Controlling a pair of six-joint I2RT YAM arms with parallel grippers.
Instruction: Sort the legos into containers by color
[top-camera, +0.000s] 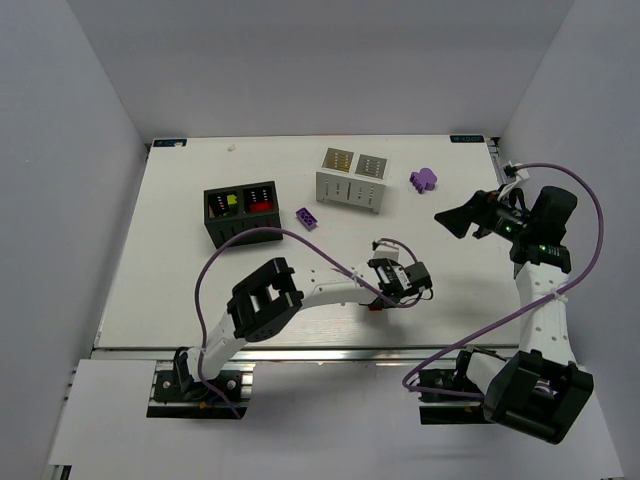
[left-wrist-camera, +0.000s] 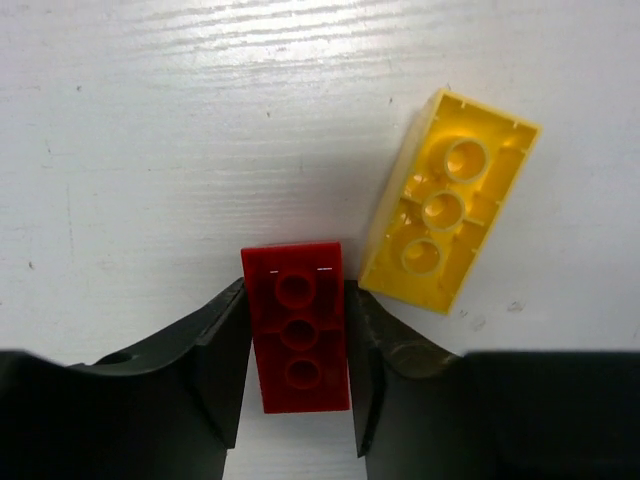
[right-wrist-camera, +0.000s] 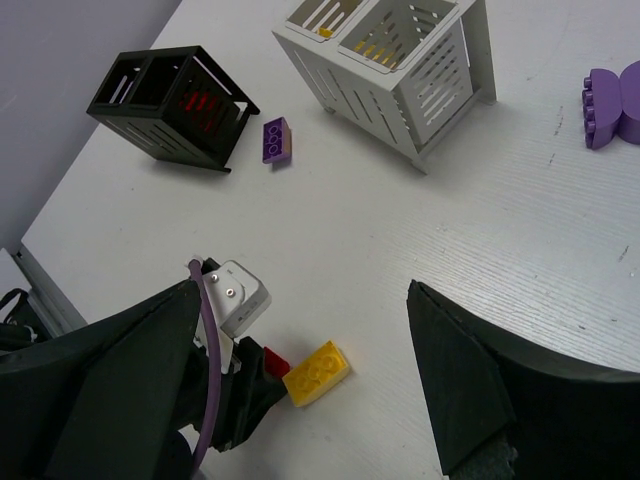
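No text is readable. On the table (top-camera: 170, 290), the far-left teal sticker (top-camera: 168, 143) and the far-right teal sticker (top-camera: 466, 139) are too small to read.

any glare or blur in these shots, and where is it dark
Left wrist: red brick and yellow brick sharp, glare streaks on the table up top, left fingers near black. Right wrist: right fingers dark and soft, white box crisp. Top external: even light, soft shadows.
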